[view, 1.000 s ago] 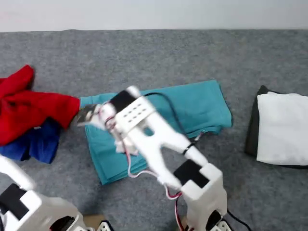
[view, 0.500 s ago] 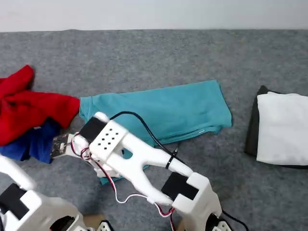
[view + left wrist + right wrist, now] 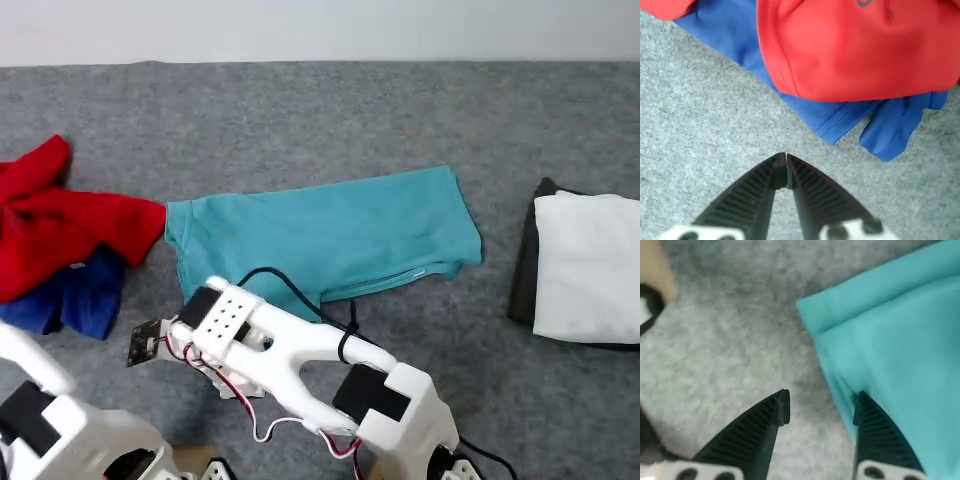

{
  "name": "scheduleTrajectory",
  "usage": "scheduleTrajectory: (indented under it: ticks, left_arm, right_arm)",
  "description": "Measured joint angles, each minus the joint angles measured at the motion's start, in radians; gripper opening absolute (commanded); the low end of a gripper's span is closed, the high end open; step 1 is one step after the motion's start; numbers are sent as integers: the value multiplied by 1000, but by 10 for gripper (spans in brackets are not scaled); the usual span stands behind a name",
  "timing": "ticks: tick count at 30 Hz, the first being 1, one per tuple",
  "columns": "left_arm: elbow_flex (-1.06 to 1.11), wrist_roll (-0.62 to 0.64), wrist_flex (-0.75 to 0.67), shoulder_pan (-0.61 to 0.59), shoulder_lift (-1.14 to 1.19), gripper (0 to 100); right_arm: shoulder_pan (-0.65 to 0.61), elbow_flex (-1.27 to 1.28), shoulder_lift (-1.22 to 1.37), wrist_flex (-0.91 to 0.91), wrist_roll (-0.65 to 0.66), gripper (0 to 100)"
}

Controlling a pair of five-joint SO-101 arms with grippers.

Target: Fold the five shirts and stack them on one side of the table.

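Right wrist view: the right tool (image 3: 822, 402) is held spread at the teal shirt's (image 3: 890, 340) corner, the cloth lying ahead.

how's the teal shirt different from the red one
The teal shirt lies flat and spread out; the red shirt is a crumpled heap. The teal shirt lies alone, while the red shirt overlaps a blue shirt. Both rest on the grey table.
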Motion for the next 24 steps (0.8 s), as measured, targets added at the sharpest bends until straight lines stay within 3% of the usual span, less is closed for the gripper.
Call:
scheduleTrajectory:
  ticks: [11, 17, 24]
  left_arm:
    - [0, 0, 0, 0, 0, 8]
    - [0, 0, 0, 0, 0, 8]
    - [0, 0, 0, 0, 0, 8]
  right_arm:
    - [3, 44, -21, -110, 0, 214]
    - [9, 26, 8, -114, 0, 49]
    - [21, 23, 18, -140, 0, 26]
